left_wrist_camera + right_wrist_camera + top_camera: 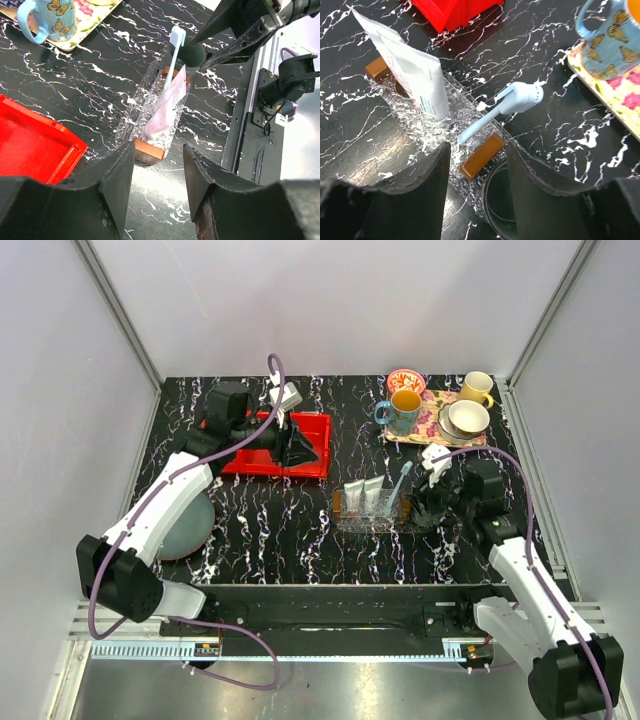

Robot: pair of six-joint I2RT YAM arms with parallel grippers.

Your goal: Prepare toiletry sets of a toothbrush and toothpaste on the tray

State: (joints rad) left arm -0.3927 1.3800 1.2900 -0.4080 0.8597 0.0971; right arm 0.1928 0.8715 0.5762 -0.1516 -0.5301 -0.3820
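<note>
- The right gripper (477, 165) had its jaws apart and empty, and sat just beside the right end of the tray (427, 134).
- The left gripper (158, 165) also had its jaws spread with nothing between them. It was well apart from the tray, beyond it and to its left.
- A grey round dish (188, 525) lay to the left of the tray and a little nearer, partly under the left arm.
- A dark round cup (499, 205) stood touching or just beside the tray's right brown end.
- The toothpaste (415, 75), two white tubes side by side, stood leaning inside the tray.
- The toothbrush (492, 115) leaned in the tray's right part, its foot on the tray floor and its head raised past the rim.
- A red bin (300, 455) lay beyond the tray to the left, under the left gripper.
- A flowered tray (432, 430) with mugs lay beyond the tray to the right, with a blue butterfly mug (402, 410) on its near corner.
</note>
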